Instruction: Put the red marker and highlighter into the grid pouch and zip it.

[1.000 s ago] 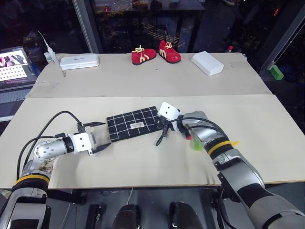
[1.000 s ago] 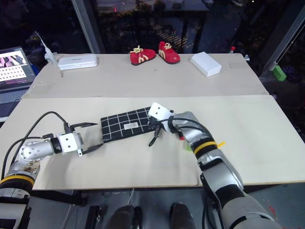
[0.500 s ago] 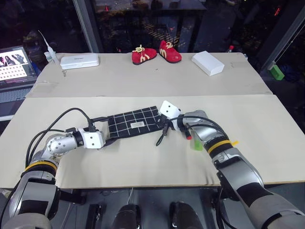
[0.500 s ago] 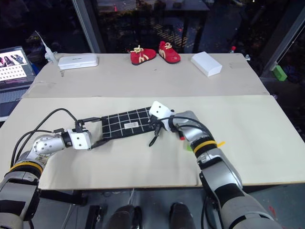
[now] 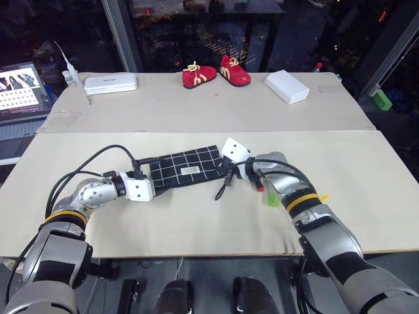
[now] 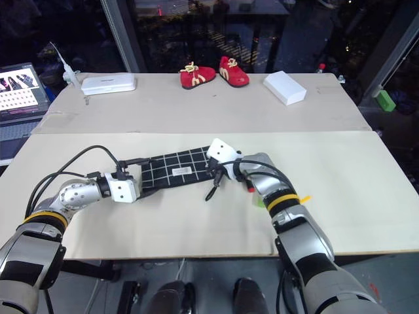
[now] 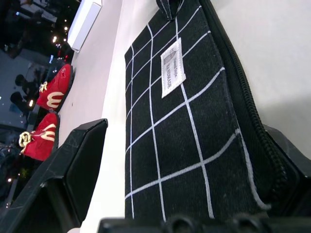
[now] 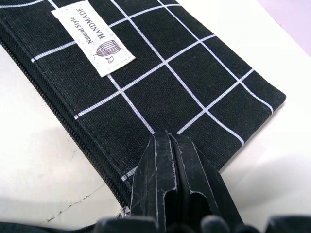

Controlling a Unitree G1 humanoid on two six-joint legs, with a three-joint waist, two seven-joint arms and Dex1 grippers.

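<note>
I see the grid pouch (image 5: pixel 184 169) lying flat on the front board of the worktop (image 5: pixel 366 163), roughly midway between its left and right edges, its white label (image 8: pixel 93 38) facing up and its zipper along the edge nearer me. My left gripper (image 7: pixel 184 160) is at the pouch's left end, its fingers (image 7: pixel 73 165) spread to either side of that end, one on the zipper side and one on the far side; I cannot tell whether they press on the fabric. My right gripper (image 8: pixel 170 160) sits at the pouch's right end, with its fingers (image 8: pixel 189 174) closed together and resting on the corner by the zipper end; whether they pinch anything I cannot tell. The black pull strap (image 5: pixel 221 190) trails loose on the board just below that gripper. The red marker (image 5: pixel 259 186) and the highlighter (image 5: pixel 271 197) lie on the board beside my right forearm, outside the pouch. On the far board of the worktop are a pair of red shoes (image 5: pixel 215 72), a white box (image 5: pixel 287 86) and a white case (image 5: pixel 110 83), with a laptop (image 5: pixel 18 88) off the left edge.
</note>
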